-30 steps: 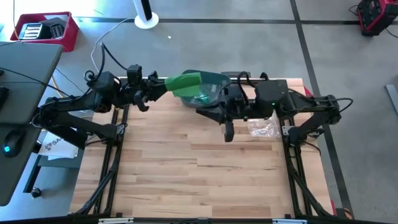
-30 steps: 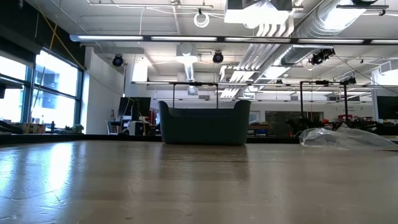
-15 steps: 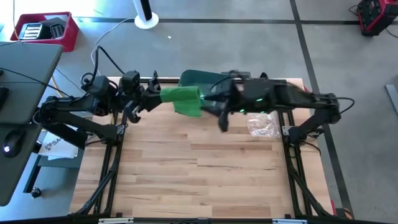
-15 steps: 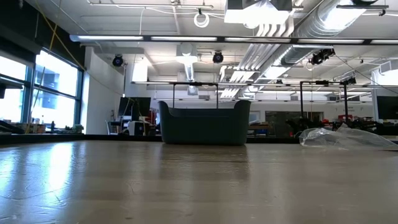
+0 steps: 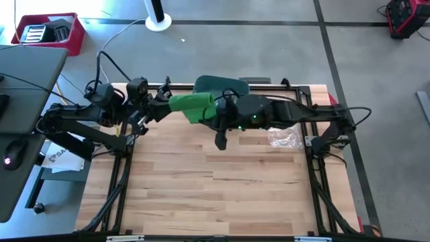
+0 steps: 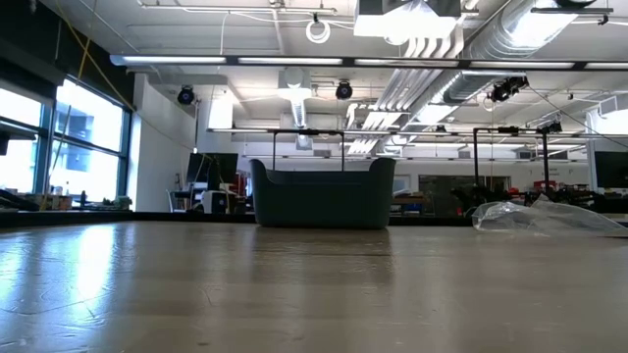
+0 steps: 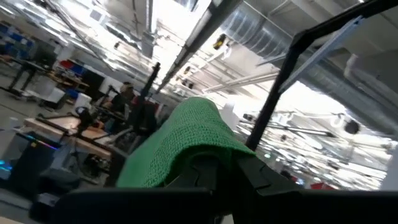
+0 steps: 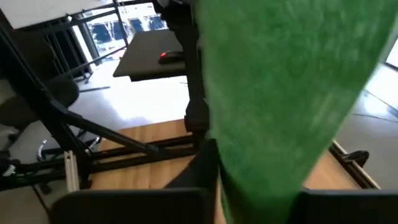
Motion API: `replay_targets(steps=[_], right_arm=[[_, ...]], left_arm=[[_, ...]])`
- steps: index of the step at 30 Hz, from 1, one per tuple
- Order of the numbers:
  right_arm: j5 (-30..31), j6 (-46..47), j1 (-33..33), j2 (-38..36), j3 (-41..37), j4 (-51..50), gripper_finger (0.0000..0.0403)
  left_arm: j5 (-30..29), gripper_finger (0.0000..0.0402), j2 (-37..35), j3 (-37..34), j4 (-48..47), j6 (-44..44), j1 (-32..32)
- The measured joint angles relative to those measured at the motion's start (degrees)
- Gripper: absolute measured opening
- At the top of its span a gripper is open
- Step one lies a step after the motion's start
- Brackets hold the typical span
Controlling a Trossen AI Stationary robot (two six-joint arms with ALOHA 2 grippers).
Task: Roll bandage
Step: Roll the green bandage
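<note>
The green bandage (image 5: 191,106) hangs in the air over the table's far part, stretched between my two grippers. My left gripper (image 5: 163,105) is shut on its left end; in the left wrist view the cloth (image 7: 180,140) drapes over that gripper's fingers. My right gripper (image 5: 213,116) is at the bandage's right end, closing on it, and the green strip (image 8: 280,81) fills the right wrist view, passing down between the fingers. Neither gripper shows in the low view. My left gripper holds the bandage's left end (image 7: 205,134), reaching in from the table's left and slanting a little upward. The cloth lies folded over the fingertips and hides the place of contact. The bandage is lifted clear of the table. My right gripper has the bandage's right part (image 8: 255,180) between its two fingers, coming from the table's right. The strip runs down between them, and the cloth hides the pads. This end too is clear of the table; one layer or several, I cannot tell.
A dark green tub (image 5: 222,85) stands at the table's far edge, just behind the bandage, and it also shows in the low view as the tub (image 6: 322,193). A crumpled clear plastic bag (image 5: 282,138) lies at the right. The wooden table (image 5: 215,195) is bare toward the near edge.
My left gripper has moved the bandage a little nearer. My right gripper has moved left and downward to the bandage's right end.
</note>
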Motion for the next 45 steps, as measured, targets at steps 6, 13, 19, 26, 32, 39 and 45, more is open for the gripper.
replay_targets(steps=[6, 13, 19, 26, 32, 39, 45], right_arm=[[-1.61, 3.79, 3.41, -1.54, 0.02, 0.28, 0.0004], [-9.28, 7.56, 6.81, -4.76, 0.02, 9.85, 0.0001], [-4.9, 7.09, 5.08, -5.55, 0.02, 26.16, 0.0001], [-5.67, 11.86, -0.41, -6.05, 0.02, 32.78, 0.0], [-8.81, 18.32, -2.35, -6.1, 0.02, 26.8, 0.0], [-9.05, 20.07, -1.16, -6.07, 0.02, 18.67, 0.0], [5.58, 19.78, 1.1, -7.59, 0.02, 14.45, 0.0]], left_arm=[[-6.1, 0.0008, -0.61, 0.0, -1.21, 4.13, 0.07], [-16.84, 0.0008, -2.27, 0.02, -12.46, 3.47, 1.47], [-14.23, 0.0008, -0.48, 0.04, -14.07, 2.42, 1.15], [-11.68, 0.0008, 4.56, 0.06, -7.11, -0.93, -1.58], [-11.89, 0.0008, 8.69, 0.07, -4.44, -5.57, -2.76], [-13.26, 0.0008, 10.87, 0.02, -6.01, -8.75, -2.74], [-10.78, 0.0008, 10.84, 0.02, -5.74, -5.35, -3.02]])
